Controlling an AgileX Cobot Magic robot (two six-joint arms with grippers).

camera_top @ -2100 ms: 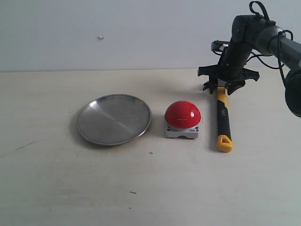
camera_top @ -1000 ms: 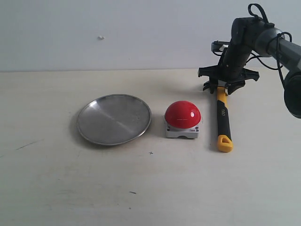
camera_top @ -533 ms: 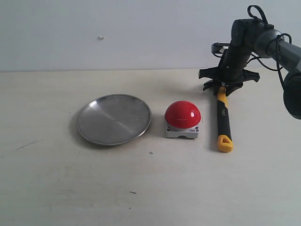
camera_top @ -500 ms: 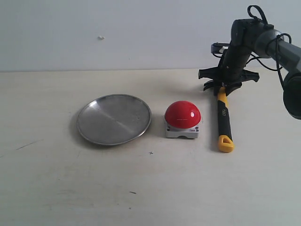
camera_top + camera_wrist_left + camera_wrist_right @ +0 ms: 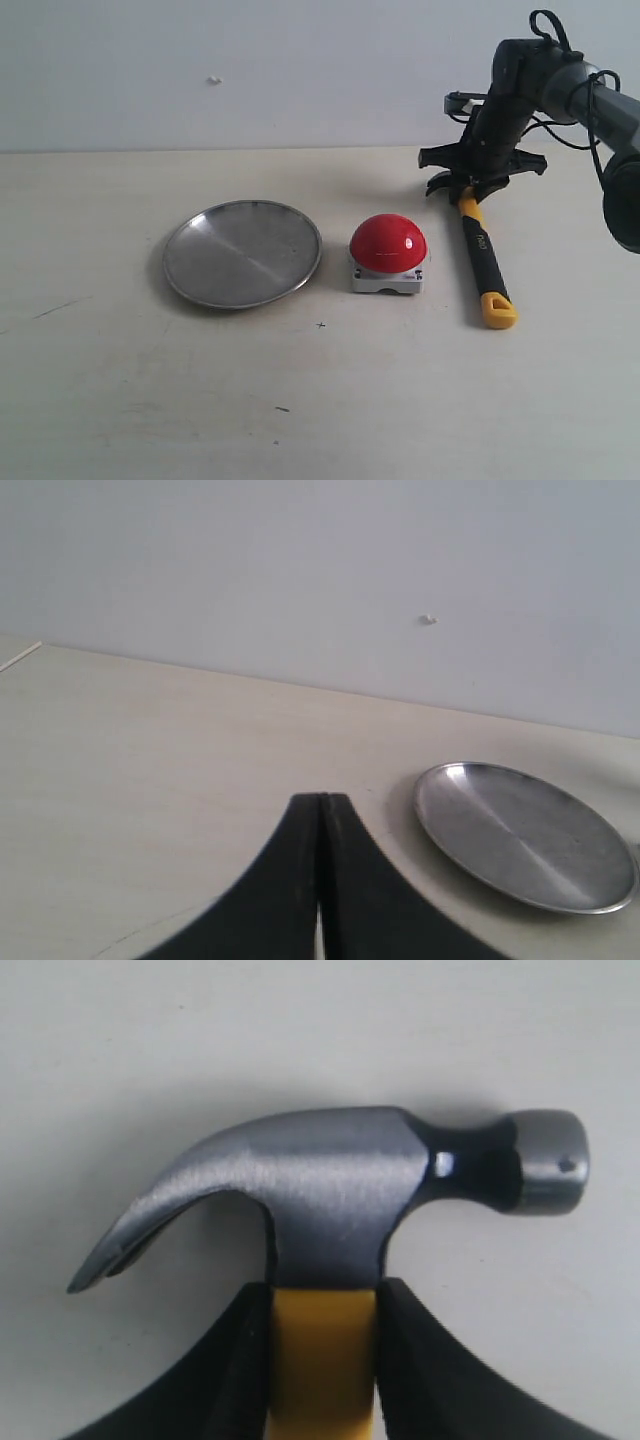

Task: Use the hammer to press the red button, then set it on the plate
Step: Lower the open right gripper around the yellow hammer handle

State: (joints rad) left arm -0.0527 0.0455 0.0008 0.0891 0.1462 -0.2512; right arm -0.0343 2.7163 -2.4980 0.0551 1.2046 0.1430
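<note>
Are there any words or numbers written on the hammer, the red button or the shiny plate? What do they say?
White lettering on the black grip of the hammer: too small and blurred to read.
Its metal head, seen close in the right wrist view: no writing.
red button and its grey base: no writing visible.
plate: no writing.

The pale table has a thin dark scratch near its left side, a small dark mark and a dark speck. Behind it is a plain light wall with one tiny white bump.
</note>
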